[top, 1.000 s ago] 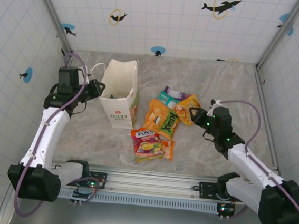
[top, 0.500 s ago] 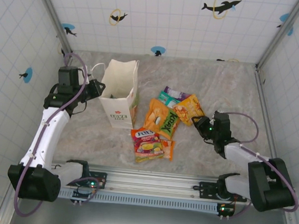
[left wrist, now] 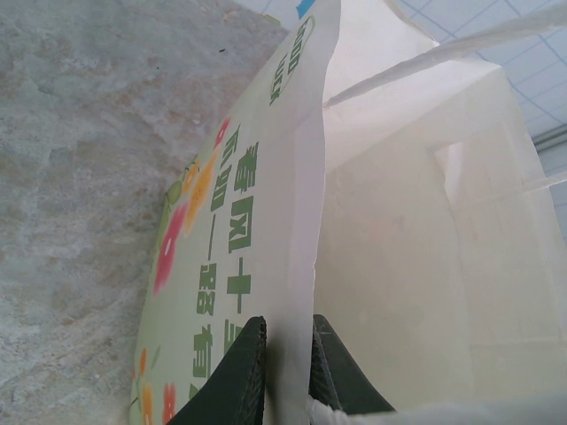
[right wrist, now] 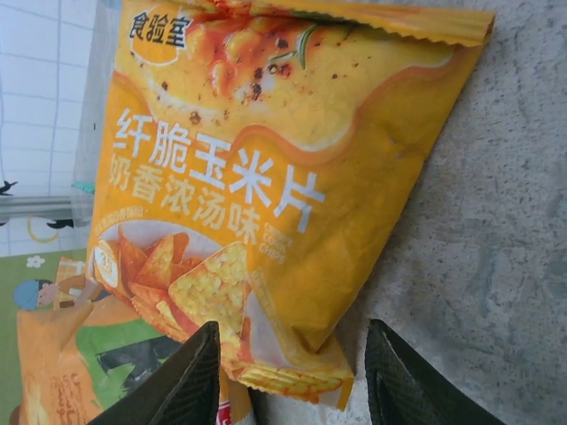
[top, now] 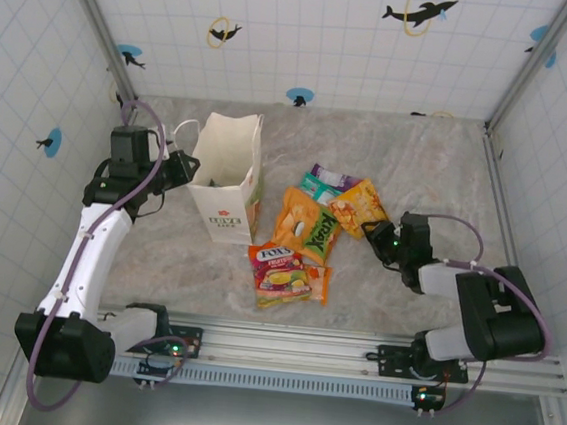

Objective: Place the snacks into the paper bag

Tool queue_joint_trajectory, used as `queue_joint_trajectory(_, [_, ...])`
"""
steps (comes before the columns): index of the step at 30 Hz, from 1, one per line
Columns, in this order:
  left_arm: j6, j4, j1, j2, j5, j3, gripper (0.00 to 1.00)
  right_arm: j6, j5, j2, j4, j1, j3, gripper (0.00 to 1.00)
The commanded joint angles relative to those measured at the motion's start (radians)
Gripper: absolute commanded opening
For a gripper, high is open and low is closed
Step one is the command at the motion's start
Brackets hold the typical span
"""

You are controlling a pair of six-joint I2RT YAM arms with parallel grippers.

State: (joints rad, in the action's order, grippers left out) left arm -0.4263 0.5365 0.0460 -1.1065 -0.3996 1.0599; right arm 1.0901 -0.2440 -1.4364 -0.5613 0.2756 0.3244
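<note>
1. The snacks point(top: 312, 230) lie in a loose, overlapping pile at the middle of the desk point(top: 429, 166), just to the right of the paper bag point(top: 228, 182).
2. The red FOX'S packet point(top: 280, 270) is the nearest one to the arm bases. The green packet point(top: 324, 232) lies behind it, and the yellow-orange packet point(top: 358, 205) is at the right edge of the pile.
3. The paper bag stands upright with its mouth open, at the left of the pile.
4. The left tool point(left wrist: 285, 332) pinches the rim of the left wall of the bag, with its 2 fingers pressed together on the paper.
5. The right tool point(right wrist: 292, 328) is low over the desk with its fingers spread. The bottom corner of the yellow-orange packet point(right wrist: 266, 177) lies between them and is not clamped.
</note>
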Motion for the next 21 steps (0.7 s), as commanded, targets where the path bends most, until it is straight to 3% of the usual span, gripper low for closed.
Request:
queue_joint_trajectory(1, [0.010, -0.006, 0.008, -0.007, 0.007, 0.024, 0.18, 0.017, 0.017, -0.032, -0.077, -0.011, 0.018, 0.46])
queue_joint_trajectory(14, [0.010, -0.006, 0.008, -0.022, 0.015, 0.028, 0.17, 0.063, -0.032, -0.194, -0.245, -0.036, 0.051, 0.40])
queue_joint_trajectory(16, [0.010, -0.006, 0.008, -0.025, 0.016, 0.029, 0.17, 0.072, -0.034, -0.215, -0.270, -0.036, 0.053, 0.34])
queue_joint_trajectory(21, [0.012, 0.002, 0.008, -0.026, 0.022, 0.033, 0.17, 0.071, -0.018, -0.192, -0.297, -0.037, 0.041, 0.07])
